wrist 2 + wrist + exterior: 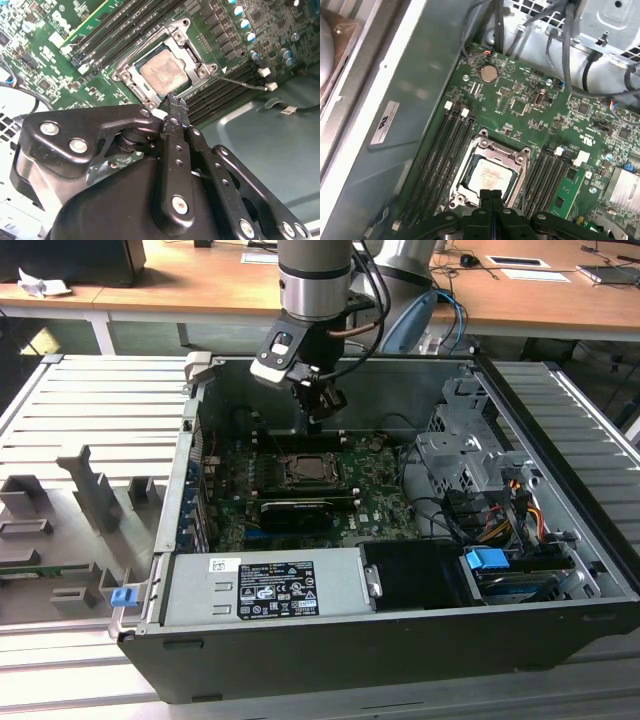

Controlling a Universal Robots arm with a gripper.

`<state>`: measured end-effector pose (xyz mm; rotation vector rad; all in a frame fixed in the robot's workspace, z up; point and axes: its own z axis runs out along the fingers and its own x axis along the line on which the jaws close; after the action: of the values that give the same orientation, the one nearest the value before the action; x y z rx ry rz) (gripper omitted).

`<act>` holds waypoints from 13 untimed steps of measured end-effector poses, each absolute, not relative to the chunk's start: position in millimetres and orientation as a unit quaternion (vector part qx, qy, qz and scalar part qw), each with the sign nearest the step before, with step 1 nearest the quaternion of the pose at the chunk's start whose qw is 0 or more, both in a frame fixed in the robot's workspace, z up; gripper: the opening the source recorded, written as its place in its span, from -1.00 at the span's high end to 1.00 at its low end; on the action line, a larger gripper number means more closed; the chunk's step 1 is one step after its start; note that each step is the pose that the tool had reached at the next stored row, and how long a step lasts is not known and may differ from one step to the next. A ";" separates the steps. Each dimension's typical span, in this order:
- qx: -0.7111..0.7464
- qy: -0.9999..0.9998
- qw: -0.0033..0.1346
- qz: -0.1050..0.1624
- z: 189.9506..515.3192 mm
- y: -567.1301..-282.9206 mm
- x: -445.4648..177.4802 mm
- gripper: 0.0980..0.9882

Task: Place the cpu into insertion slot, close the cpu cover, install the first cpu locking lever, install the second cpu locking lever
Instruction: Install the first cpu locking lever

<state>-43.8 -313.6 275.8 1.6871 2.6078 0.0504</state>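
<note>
The cpu (166, 73) lies flat in the insertion slot (312, 471) on the green board, its pale metal face up. The silver cpu cover (193, 54) lies down around it as a frame, with the chip showing through its window. A thin wire lever (242, 83) sticks out from one socket corner over the memory slots. My gripper (175, 102) is shut with nothing in it, its tip just above the cover's edge. In the first wrist view the gripper (492, 195) hangs over the cpu (489, 176). In the exterior view the gripper (318, 418) hovers over the socket's far side.
The open computer case (300, 660) walls in the board. Memory slots (445, 155) flank the socket. A long black card (295, 512) lies just in front of it. A power supply (265, 585) is in front, a drive cage (470, 460) with cables on the exterior view's right.
</note>
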 end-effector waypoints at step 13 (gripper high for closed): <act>0.418 0.908 0.016 0.017 275.5 -313.6 -43.8 0.98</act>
<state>-43.8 -313.6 275.5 1.2993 2.8245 0.0542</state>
